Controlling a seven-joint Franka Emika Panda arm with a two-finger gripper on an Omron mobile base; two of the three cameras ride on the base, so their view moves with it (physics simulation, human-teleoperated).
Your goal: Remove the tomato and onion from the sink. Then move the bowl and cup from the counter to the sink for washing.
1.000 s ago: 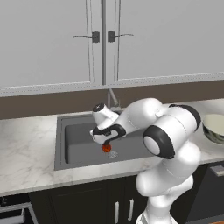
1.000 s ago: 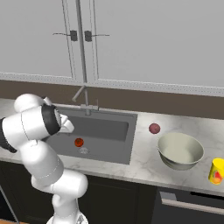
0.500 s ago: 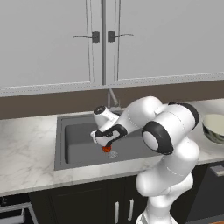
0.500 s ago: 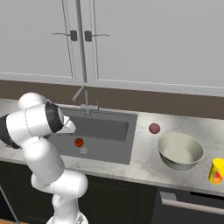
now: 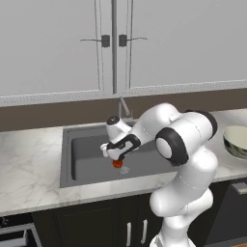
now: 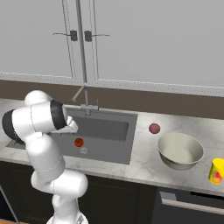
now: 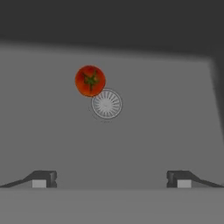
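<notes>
Tomato [image 7: 90,80] sits w/ drain [image 7: 106,104] just beside it, ahead of gripper [image 7: 111,179]; jaws wide apart, nothing held, poised over sink [image 5: 87,154] to reach it.

Premises: a domestic kitchen, computer-rendered. Evidence: a dark grey sink [image 6: 124,131] with round drain [image 7: 106,104] and grey faucet [image 6: 83,98], set into a white marble-look counter [image 6: 144,162]. Pale wall cabinets [image 6: 131,39] with small dark handles hang above a brown backsplash [image 6: 175,107]. Dark base cabinets [image 5: 96,226] run beneath the counter's front edge. Crockery stands towards the counter's right end: a bowl [image 6: 180,151] and a yellow cup [image 6: 217,171].
</notes>
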